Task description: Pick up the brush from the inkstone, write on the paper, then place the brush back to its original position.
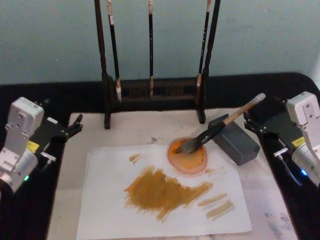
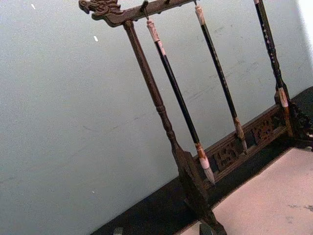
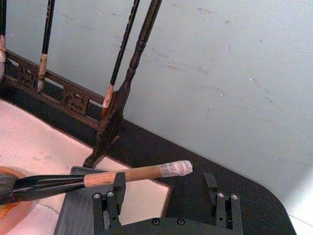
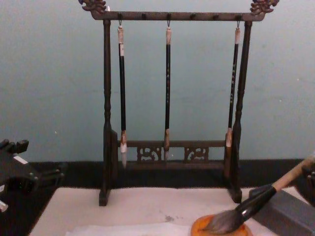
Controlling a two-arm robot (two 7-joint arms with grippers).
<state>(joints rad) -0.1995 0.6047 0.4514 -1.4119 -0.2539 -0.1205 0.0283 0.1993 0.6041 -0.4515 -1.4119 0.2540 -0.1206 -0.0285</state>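
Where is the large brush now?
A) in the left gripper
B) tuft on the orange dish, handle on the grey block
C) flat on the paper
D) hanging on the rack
B: the brush lies with its tuft on the orange dish and its handle propped on the grey block.

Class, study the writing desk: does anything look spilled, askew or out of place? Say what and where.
The paper carries a broad brown smear across its middle, more blot than writing, with stray strokes beside it. The orange dish overlaps the paper's far edge. The brush lies tidily, tuft in the dish, handle on the grey block.
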